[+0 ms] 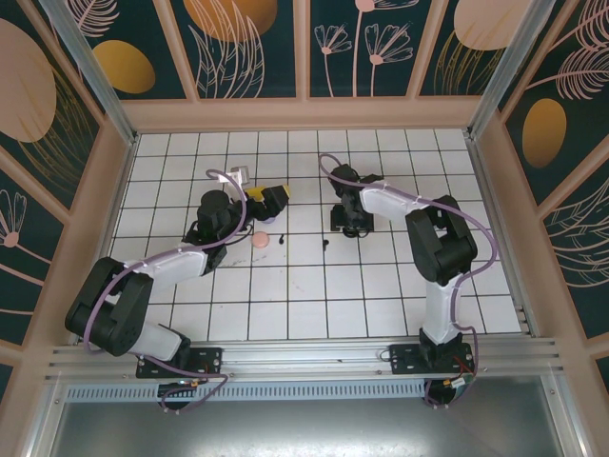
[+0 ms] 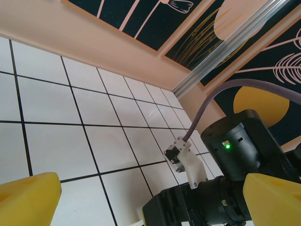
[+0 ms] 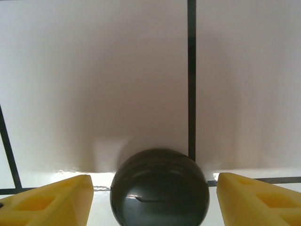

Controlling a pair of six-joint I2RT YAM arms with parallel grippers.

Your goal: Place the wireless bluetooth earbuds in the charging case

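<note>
One black case sits between the open right tool's fingers, bottom cut off. The left tool is open too.

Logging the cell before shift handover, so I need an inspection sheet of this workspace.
Surface: white tiled table.
Job's things: black rounded case between the right claw fingers, gaps both sides; tiny black earbuds nearby; pink disc, perhaps another case.
Clutter: small pale item, unclear.
Claws: left claw open, empty; right claw open.
Cables: purple cable on each arm.
Surroundings: floral wall panels.
</note>
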